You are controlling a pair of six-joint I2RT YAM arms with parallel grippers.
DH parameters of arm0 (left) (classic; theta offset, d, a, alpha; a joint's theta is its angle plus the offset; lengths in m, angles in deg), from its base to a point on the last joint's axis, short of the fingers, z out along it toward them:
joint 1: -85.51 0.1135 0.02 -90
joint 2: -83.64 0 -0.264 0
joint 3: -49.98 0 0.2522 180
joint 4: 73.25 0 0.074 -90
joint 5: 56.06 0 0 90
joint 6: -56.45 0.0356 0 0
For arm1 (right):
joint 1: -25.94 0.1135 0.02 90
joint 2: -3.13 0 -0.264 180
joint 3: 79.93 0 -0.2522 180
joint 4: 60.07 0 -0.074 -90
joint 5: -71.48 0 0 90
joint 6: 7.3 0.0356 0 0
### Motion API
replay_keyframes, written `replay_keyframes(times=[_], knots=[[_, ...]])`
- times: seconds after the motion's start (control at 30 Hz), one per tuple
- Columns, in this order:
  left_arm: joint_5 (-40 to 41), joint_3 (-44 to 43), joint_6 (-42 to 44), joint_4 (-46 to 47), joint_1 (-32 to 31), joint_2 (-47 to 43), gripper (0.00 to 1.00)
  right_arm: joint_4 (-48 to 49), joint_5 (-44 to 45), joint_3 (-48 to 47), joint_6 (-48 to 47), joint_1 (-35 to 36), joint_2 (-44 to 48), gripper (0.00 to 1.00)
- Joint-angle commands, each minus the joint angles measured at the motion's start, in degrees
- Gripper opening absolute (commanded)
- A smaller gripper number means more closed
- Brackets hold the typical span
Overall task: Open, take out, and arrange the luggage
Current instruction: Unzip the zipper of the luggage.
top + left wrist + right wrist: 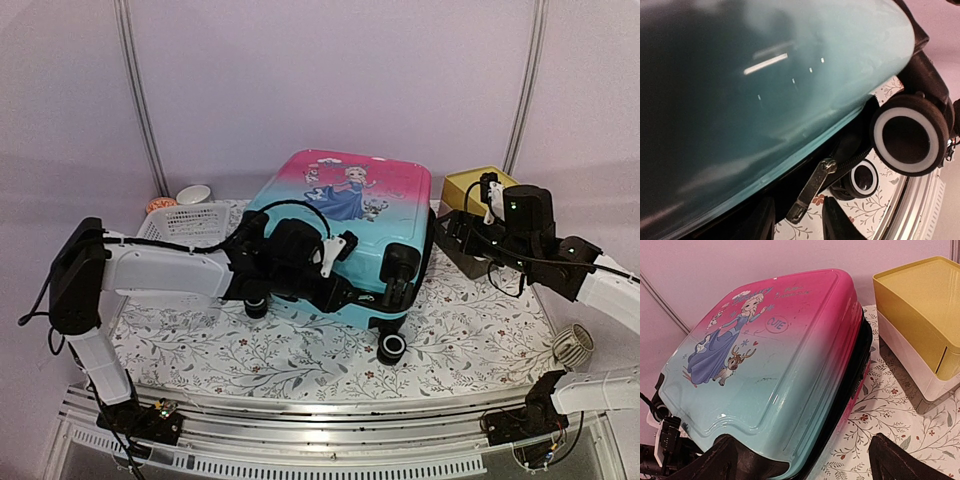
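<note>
The luggage (345, 225) lies flat on the floral table, its pink-to-turquoise shell with the princess print facing up and the wheels (392, 348) toward me. It is shut. My left gripper (345, 290) is at its near turquoise edge. In the left wrist view the gripper (797, 220) is open, and the metal zipper pull (812, 190) hangs between the two fingers (757, 220) from the black zipper band. My right gripper (450, 232) is open and empty beside the case's right side. In the right wrist view it (820, 465) straddles the case's (770, 355) right edge.
A yellow-topped drawer box (480, 185) stands at the right rear, close to my right arm, and also shows in the right wrist view (920, 305). A white perforated basket (185, 222), a white bowl (194, 194) and an orange item (160, 204) are at the left rear. A round wire object (573, 345) is at the right.
</note>
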Motion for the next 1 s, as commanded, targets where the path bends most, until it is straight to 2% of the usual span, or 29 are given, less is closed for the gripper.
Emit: replay_keyframes(times=[0.0, 0.23, 0.33, 0.47, 0.7, 0.97], knots=[[-2.2, -1.6, 1.6, -0.9, 0.4, 1.3, 0.33, 0.0, -0.2, -0.5, -0.5, 0.3, 0.4, 0.93], [-1.0, -2.7, 3.2, -2.3, -0.4, 2.4, 0.17, 0.0, -0.1, -0.5, -0.4, 0.3, 0.2, 0.93], [1.2, -3.4, 4.2, -4.0, -1.3, 3.1, 0.16, 0.0, -0.1, -0.6, -0.4, 0.3, 0.2, 0.93], [6.6, -4.0, 5.1, -6.2, -2.7, 3.4, 0.0, 0.0, 0.0, -0.7, -0.4, 0.3, 0.0, 0.93], [22.1, -0.5, 5.4, -7.1, -7.3, -0.7, 0.0, 0.0, -0.5, -1.0, -0.5, 0.3, -0.6, 0.93], [27.2, 6.0, -1.0, -8.3, -8.3, -4.4, 0.0, -0.9, -1.3, -1.8, -0.2, 0.3, -1.9, 0.93]])
